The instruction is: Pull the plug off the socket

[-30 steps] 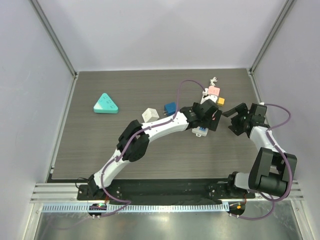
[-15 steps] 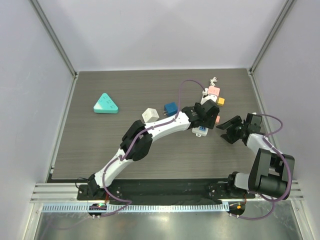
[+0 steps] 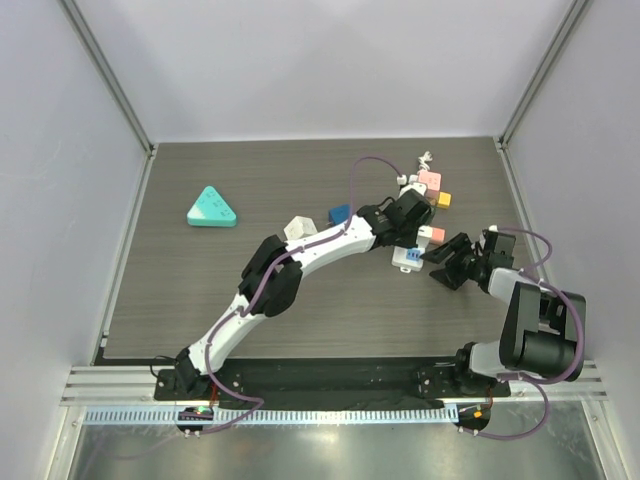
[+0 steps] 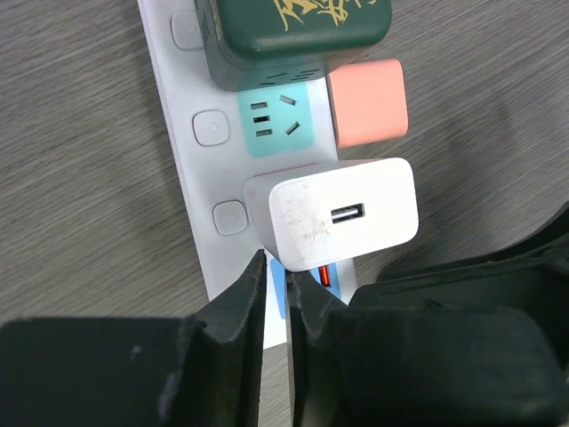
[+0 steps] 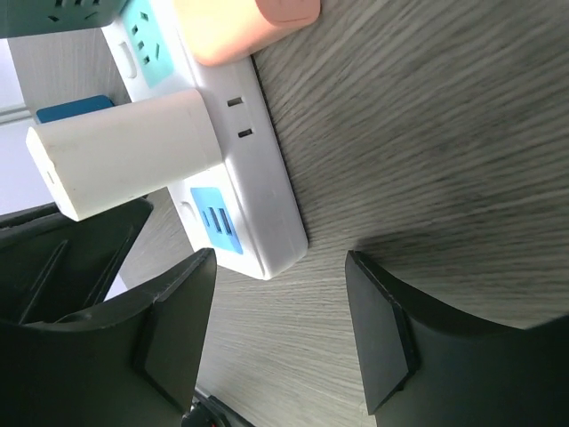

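Plug (image 4: 344,216) sits on socket strip (image 4: 189,173), right gripper (image 5: 280,294) just beside.

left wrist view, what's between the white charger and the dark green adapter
An empty teal socket on the power strip, a pink block beside it, shown in left wrist view.

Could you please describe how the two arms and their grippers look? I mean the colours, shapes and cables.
The left arm and the right arm are both made of white links with bulky black joint housings. A thin purple cable runs loosely along each. The left gripper and right gripper are matt black, each with two angular, wedge-shaped fingers. I see no markings.
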Controlling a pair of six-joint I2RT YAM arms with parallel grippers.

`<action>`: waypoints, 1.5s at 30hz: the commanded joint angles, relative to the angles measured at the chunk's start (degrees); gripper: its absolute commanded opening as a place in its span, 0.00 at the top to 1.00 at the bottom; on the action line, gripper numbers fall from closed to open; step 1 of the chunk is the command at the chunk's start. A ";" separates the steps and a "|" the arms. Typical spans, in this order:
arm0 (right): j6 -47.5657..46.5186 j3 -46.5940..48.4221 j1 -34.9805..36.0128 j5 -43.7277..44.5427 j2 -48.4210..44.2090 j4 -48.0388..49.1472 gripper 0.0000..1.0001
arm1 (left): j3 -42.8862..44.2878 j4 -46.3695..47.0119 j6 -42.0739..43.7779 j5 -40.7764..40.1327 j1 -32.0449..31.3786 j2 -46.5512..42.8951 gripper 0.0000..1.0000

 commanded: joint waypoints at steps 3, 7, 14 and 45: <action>-1.66 0.90 0.43 0.23 -0.49 1.43 0.35 | 2.22 0.58 -0.68 2.90 0.37 -1.38 0.72; -2.01 1.34 0.43 6.37 -6.10 -6.39 0.36 | 1.25 0.57 0.11 2.12 -0.42 -2.96 0.30; -2.18 1.16 0.26 12.28 -15.26 -13.08 0.36 | 4.06 0.75 1.43 -2.10 -1.48 -2.00 0.12; -8.16 2.48 -1.68 2.35 -6.56 -9.31 0.34 | 10.92 2.42 -0.15 -4.22 -1.30 5.65 0.38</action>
